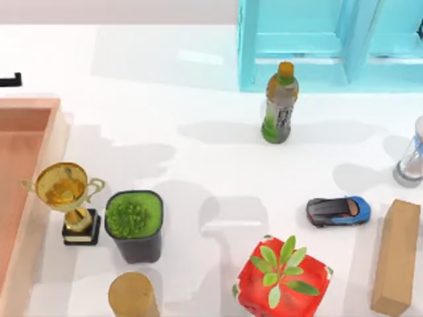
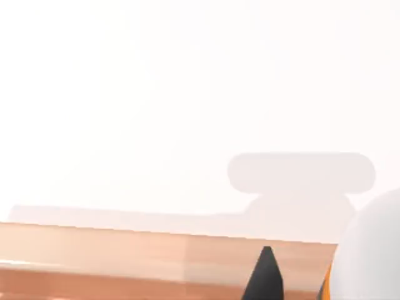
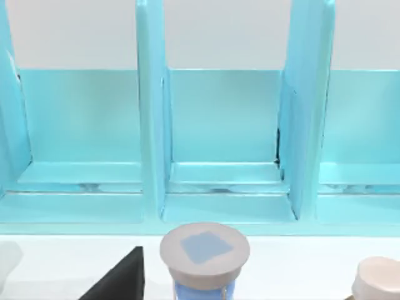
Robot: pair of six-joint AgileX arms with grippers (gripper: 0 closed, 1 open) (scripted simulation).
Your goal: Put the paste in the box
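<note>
from above i saw the box (image 1: pixel 26 191) at the table's left edge. my left wrist view caught its orange wall (image 2: pixel 156 259), a dark fingertip (image 2: pixel 265 275) and a white, orange-edged shape, possibly the paste (image 2: pixel 369 256); grip state unclear.

A: Checking for lettering. The drink bottle (image 1: pixel 280 104) is carrying dark marks on its grey label, too small to read.

B: Noting the same. The trophy (image 1: pixel 68 200) base is showing a pale plate with no legible characters. Nothing readable is appearing on the toy car (image 1: pixel 338 211).
</note>
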